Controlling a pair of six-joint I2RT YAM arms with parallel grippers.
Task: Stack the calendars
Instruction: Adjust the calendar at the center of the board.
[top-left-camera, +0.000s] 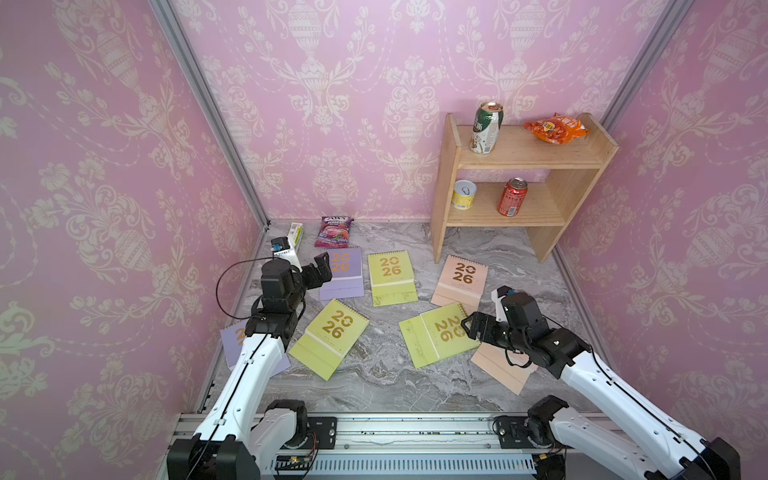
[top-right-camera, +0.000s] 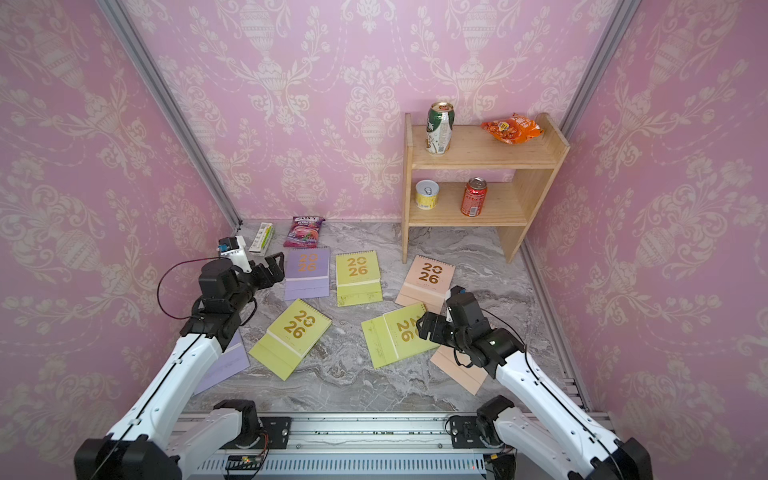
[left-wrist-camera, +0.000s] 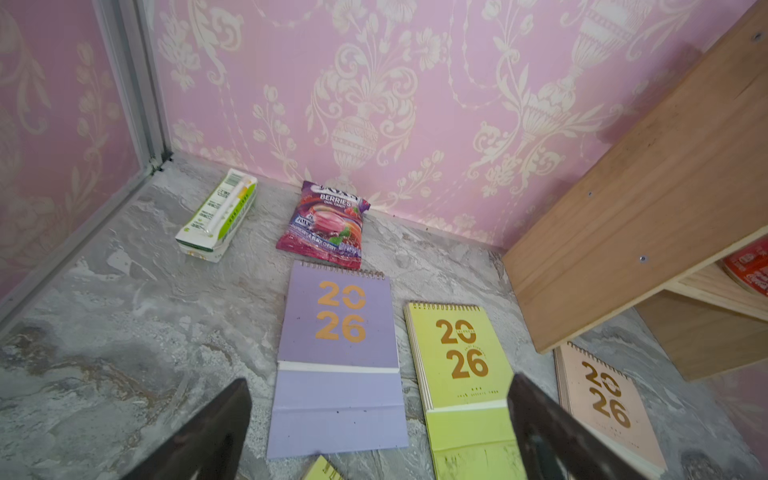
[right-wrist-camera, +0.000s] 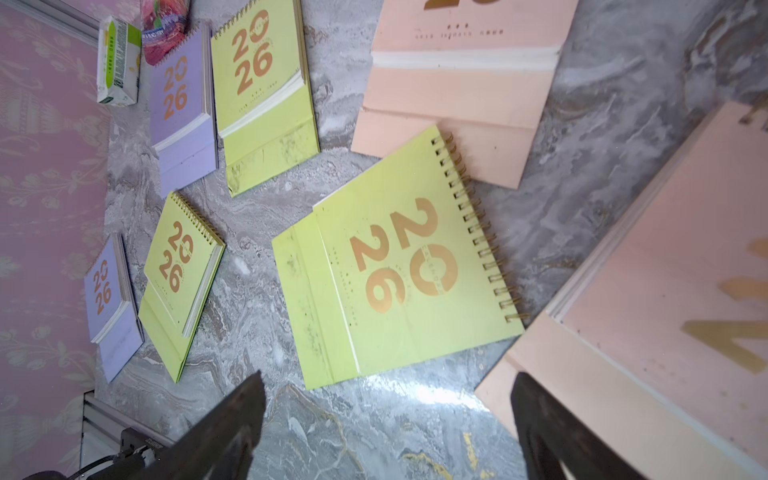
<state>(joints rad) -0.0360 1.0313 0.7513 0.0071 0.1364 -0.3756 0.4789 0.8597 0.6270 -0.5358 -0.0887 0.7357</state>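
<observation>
We see the left gripper (top-left-camera: 319, 268) with black jaws spread wide and empty, a flat lilac spiral-bound paper calendar (top-left-camera: 344, 270) lying just ahead of its tips. The right gripper (top-left-camera: 471, 326) gapes too, nothing between its jaws, with a yellow-green calendar (top-left-camera: 432, 338) just ahead and a peach-pink calendar (top-left-camera: 498, 374) beneath its wrist. All 7 calendars (top-left-camera: 332, 332) (each stamped "2026" in gold) lie spread over the grey marbled tabletop (top-left-camera: 374, 374).

Seven calendars (top-right-camera: 358, 278) lay flat, spread singly over the marble counter (top-right-camera: 353, 386) (each cover reading 2026). The left tool (top-right-camera: 275, 266) hovered just left of the far lilac calendar (top-right-camera: 307, 272). The right tool (top-right-camera: 426, 326) hung over the near yellow-green calendar (top-right-camera: 390, 338).
</observation>
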